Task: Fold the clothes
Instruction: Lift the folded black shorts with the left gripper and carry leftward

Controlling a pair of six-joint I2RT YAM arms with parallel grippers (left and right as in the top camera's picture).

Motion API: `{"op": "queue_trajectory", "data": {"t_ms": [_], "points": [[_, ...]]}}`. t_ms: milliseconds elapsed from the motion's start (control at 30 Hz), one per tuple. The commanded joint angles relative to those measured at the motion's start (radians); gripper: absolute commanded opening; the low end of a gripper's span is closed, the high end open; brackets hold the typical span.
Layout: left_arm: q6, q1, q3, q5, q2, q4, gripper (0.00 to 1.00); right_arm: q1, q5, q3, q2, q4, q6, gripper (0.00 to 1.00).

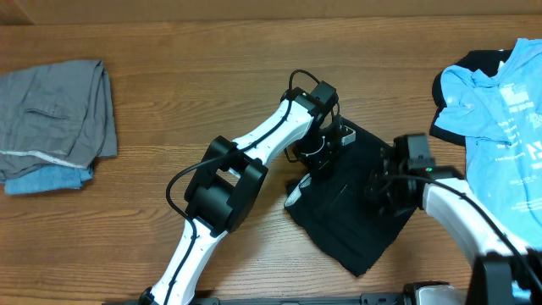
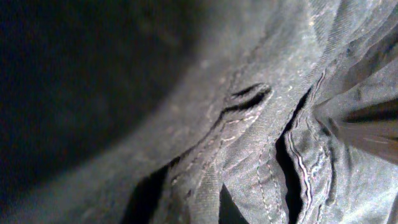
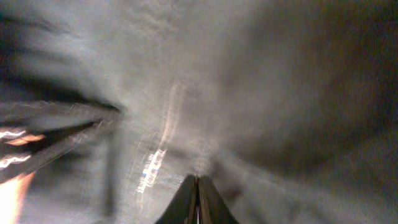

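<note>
Black shorts (image 1: 347, 220) on table (image 1: 212, 68); left fingers (image 1: 320, 155) pinch fabric, right fingers (image 3: 189, 202) shut and empty.

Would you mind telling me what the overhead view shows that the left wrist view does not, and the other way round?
Only overhead: the wooden table, a folded grey pile with a blue piece showing beneath it at the left, a light blue T-shirt at the right, and the left gripper and right gripper down on the black shorts. Only left wrist: close detail of the cloth, a small stitched slit and seam stitching among creases. Both: the black shorts.
</note>
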Motion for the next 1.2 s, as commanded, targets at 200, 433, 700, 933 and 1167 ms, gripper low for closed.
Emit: {"op": "queue_trajectory", "data": {"t_ms": [200,433,700,933,1167], "points": [[-0.283,0.187,0.167,-0.024,-0.171,-0.036,0.04,-0.127,0.145,0.370,-0.404,-0.391,-0.042,0.71],[-0.365,0.315,0.190,-0.024,-0.225,-0.038,0.04,-0.171,0.219,0.369,-0.435,-0.487,-0.042,1.00],[-0.312,0.449,0.190,-0.046,-0.228,-0.041,0.04,-0.171,0.219,0.369,-0.346,-0.494,-0.042,1.00],[-0.226,0.580,0.190,-0.089,-0.237,-0.066,0.04,-0.171,0.219,0.369,-0.267,-0.494,-0.042,1.00],[-0.118,0.689,0.261,-0.298,-0.287,-0.098,0.04,-0.171,0.219,0.369,-0.204,-0.494,-0.042,1.00]]}}
